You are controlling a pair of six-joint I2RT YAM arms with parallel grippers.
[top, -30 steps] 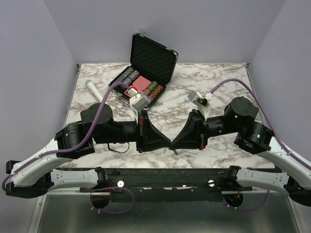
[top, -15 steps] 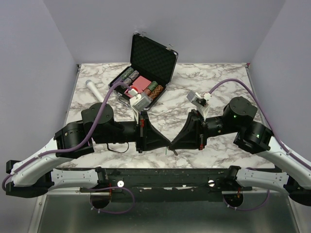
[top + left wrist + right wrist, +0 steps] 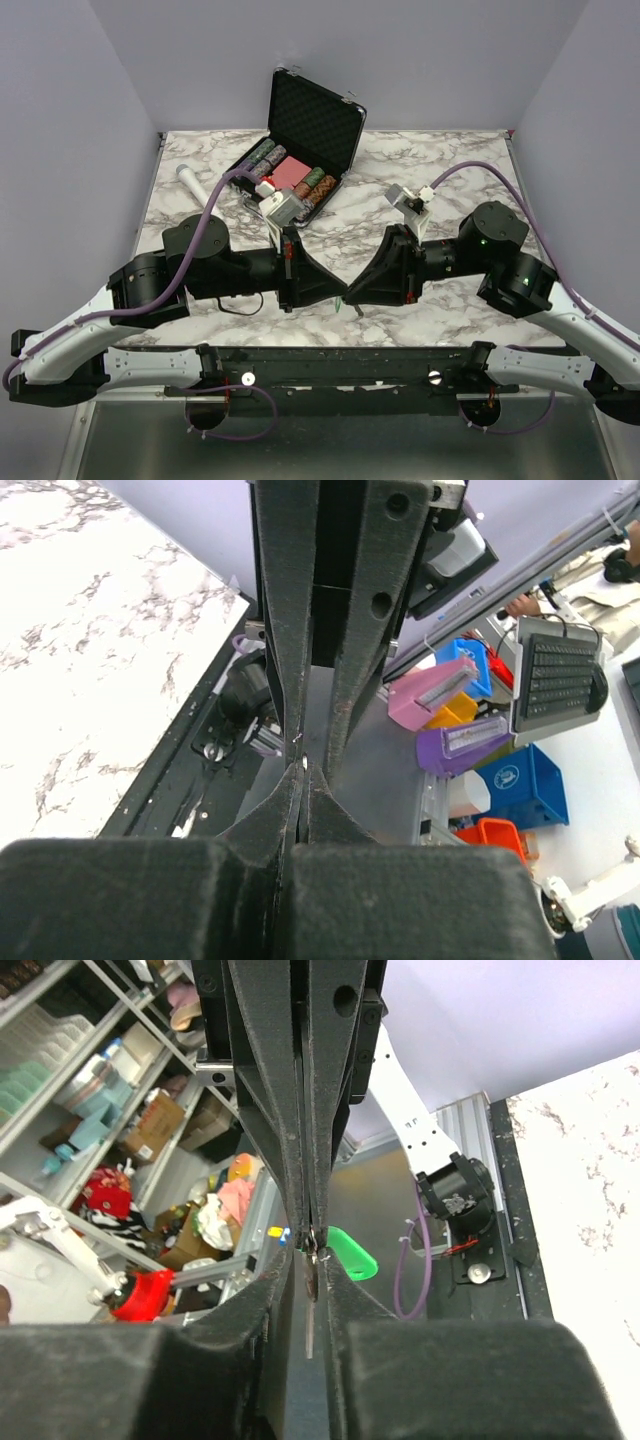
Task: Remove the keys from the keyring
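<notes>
At lower centre, above the desk (image 3: pixel 455 165): left tool (image 3: pixel 342 295) pinched shut, tip to tip against right tool (image 3: pixel 351 297), clamped on keyring (image 3: pixel 312 1251); green key piece just left.

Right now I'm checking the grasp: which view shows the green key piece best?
Right wrist: the green key piece shows clearly, bright and unblocked. Top external gives at most a tiny speck; left wrist shows none of it.

Lilac walls (image 3: pixel 60 100) enclose a marble-patterned table (image 3: pixel 470 160) — cluttered shelves (image 3: pixel 70 1055) stand beyond.
</notes>
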